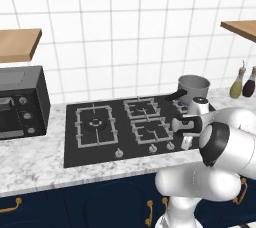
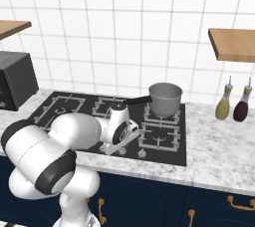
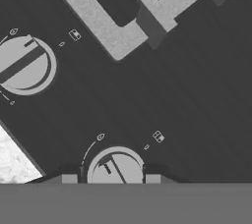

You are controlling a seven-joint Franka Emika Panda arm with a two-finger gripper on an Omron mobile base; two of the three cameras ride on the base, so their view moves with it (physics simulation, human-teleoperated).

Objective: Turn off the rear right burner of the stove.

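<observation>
Rear right burner point(image 2: 163, 114): small square grey metal grate at the upper right of the black cooktop in the right base view, right of frame centre; a steel pot sits on it.
Stove point(image 1: 100, 144): wide flat black glass cooktop with grey grates, set in the white marble worktop point(image 1: 30, 164), middle of the left base view.
Steel pot point(image 2: 165, 97): round grey pot with a dark handle pointing left, covering most of the rear right grate.
Silver knobs: a row along the stove's front edge; in the hand view one round silver knob point(image 3: 116, 168) lies at bottom centre, another point(image 3: 22, 64) at the upper left.
Hand point(image 3: 111, 178): low over the front edge of the stove; its two dark tips stand one on each side of the bottom-centre knob, spread about as wide as the knob; whether they touch it I cannot tell.
Arm: white links fill the lower right of the left base view and hide the stove's right front corner.
Black oven box point(image 1: 21, 103): on the worktop, left edge of frame, close beside the stove.
Two bottles point(image 2: 225, 102): on the worktop right of the stove, under a wooden shelf point(image 2: 234, 44).
</observation>
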